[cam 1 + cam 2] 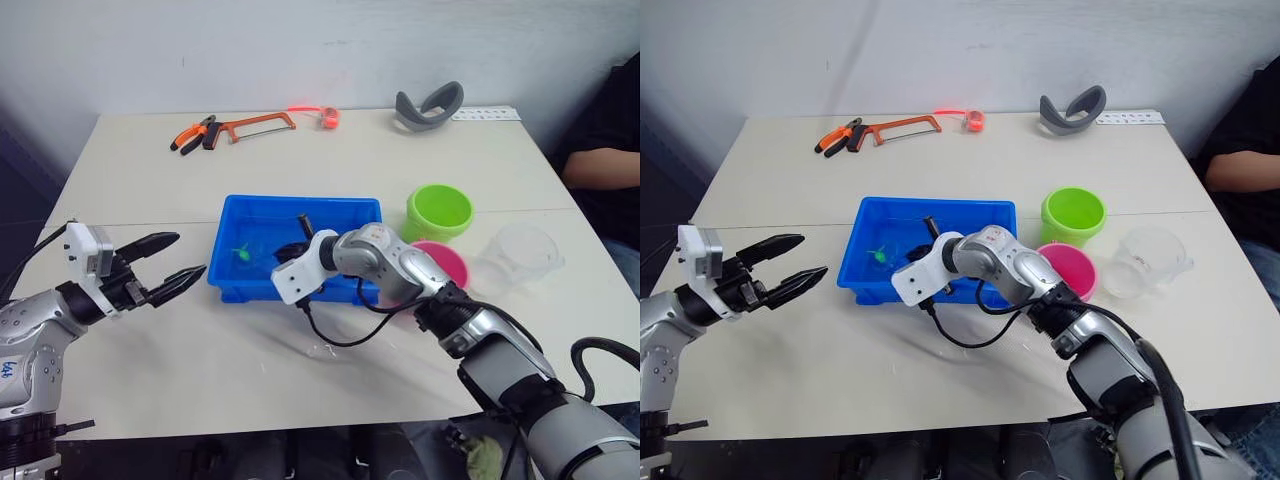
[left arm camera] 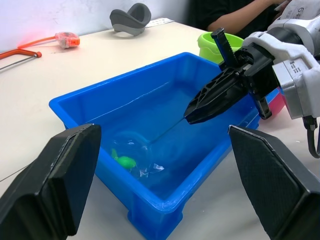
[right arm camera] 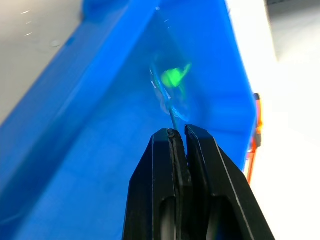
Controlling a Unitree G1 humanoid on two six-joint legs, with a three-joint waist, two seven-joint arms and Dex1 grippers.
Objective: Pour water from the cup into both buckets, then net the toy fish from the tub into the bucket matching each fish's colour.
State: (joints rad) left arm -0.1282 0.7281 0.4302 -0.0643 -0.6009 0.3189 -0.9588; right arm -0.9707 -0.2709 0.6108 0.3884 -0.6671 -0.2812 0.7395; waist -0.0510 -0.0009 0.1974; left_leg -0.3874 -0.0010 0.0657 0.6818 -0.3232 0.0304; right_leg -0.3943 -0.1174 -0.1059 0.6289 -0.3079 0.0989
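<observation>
The blue tub (image 1: 296,205) sits mid-table holding water. A green toy fish (image 1: 241,256) lies near its left end. My right gripper (image 1: 291,250) reaches into the tub, shut on the thin handle of the net (image 2: 167,131). The net's hoop (image 2: 128,148) is underwater around the green fish (image 3: 174,76). My left gripper (image 1: 190,253) hovers open just left of the tub, holding nothing. The lime green bucket (image 1: 439,211) and pink bucket (image 1: 447,262) stand right of the tub. The clear cup (image 1: 521,255) is further right.
A hacksaw (image 1: 256,125), orange-handled pliers (image 1: 193,136), a small red tool (image 1: 328,117) and a grey curved band (image 1: 430,105) lie along the far edge. A person's arm (image 1: 600,166) rests at the right. A black cable (image 1: 340,338) hangs in a loop from my right wrist to its arm, above the table before the tub.
</observation>
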